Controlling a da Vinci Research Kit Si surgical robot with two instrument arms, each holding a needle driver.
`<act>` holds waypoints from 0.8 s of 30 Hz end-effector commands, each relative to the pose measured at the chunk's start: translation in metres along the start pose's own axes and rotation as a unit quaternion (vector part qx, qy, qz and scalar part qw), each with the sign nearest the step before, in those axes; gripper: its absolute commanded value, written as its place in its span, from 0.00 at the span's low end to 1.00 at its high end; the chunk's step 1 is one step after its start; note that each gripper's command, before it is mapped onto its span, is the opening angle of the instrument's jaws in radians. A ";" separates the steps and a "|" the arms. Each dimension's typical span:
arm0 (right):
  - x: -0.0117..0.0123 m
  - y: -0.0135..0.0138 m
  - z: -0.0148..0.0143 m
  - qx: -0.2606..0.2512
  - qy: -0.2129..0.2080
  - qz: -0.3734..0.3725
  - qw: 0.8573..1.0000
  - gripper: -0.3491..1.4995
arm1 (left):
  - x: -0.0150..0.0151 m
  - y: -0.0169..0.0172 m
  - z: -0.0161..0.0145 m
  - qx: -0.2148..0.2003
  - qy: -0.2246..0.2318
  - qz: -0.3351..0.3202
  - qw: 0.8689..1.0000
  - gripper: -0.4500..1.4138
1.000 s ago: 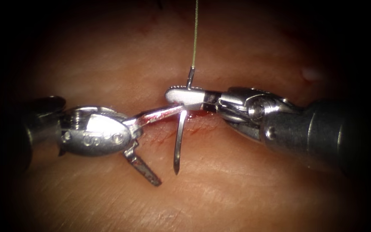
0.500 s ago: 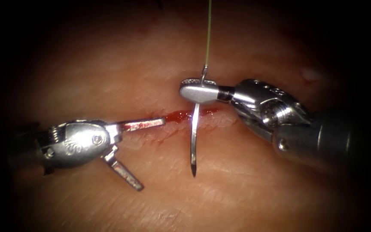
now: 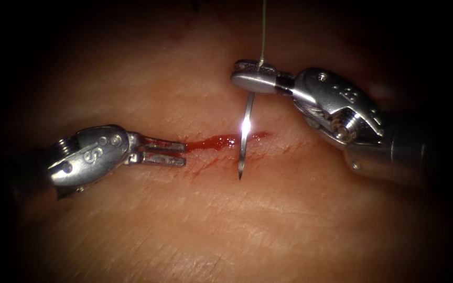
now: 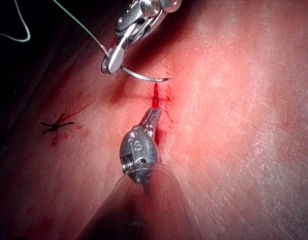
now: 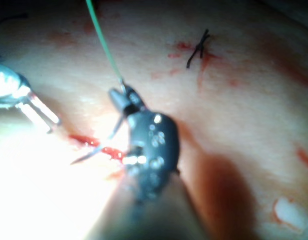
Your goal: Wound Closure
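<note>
Right tool (image 3: 252, 79) clamped on the needle (image 3: 245, 137) near its thread end, up at 1 o'clock. Needle hanging free above the tissue (image 3: 226, 225), tip pointing to 6 o'clock, crossing over the cut (image 3: 221, 141) and its red fluid (image 3: 213, 141), not stuck in. Green thread (image 3: 263, 29) running up to 12 o'clock. Left tool (image 3: 176, 153) at 9 o'clock, jaws a little apart, holding nothing, tips at the cut's left end. Dark old stitch (image 4: 56, 125) farther off.
</note>
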 end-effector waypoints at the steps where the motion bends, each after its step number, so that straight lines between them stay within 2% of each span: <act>1: 0.0001 0.0011 0.0018 0.006 0.005 -0.022 1.000 0.00 | -0.0007 -0.0005 0.0007 0.003 -0.012 -0.002 1.000 0.23; 4: 0.0006 0.0016 0.0030 0.010 0.007 -0.056 0.998 0.00 | -0.0011 -0.0006 0.0008 0.009 -0.023 -0.013 1.000 0.27; 11: 0.0010 0.0026 0.0057 0.054 0.023 -0.154 0.986 0.00 | -0.0018 -0.0003 0.0010 0.034 -0.054 -0.036 0.997 0.28; 13: 0.0011 0.0031 0.0059 0.072 0.029 -0.197 0.977 0.00 | -0.0019 0.0000 0.0012 0.041 -0.058 -0.037 0.997 0.33; 14: 0.0011 0.0035 0.0060 0.086 0.037 -0.243 0.966 0.00 | -0.0022 0.0003 0.0017 0.049 -0.063 -0.039 0.996 0.41; 15: 0.0011 0.0037 0.0060 0.092 0.040 -0.262 0.960 0.00 | -0.0023 0.0004 0.0019 0.053 -0.064 -0.040 0.996 0.43; 16: 0.0010 0.0040 0.0062 0.102 0.051 -0.299 0.947 0.00 | -0.0030 0.0007 0.0025 0.061 -0.063 -0.040 0.995 0.41; 19: 0.0009 0.0043 0.0065 0.109 0.065 -0.335 0.934 0.00 | -0.0040 0.0012 0.0031 0.060 -0.072 -0.039 0.995 0.41; 24: 0.0008 0.0045 0.0075 0.115 0.093 -0.354 0.923 0.00 | -0.0051 0.0020 0.0043 0.055 -0.083 -0.037 0.994 0.37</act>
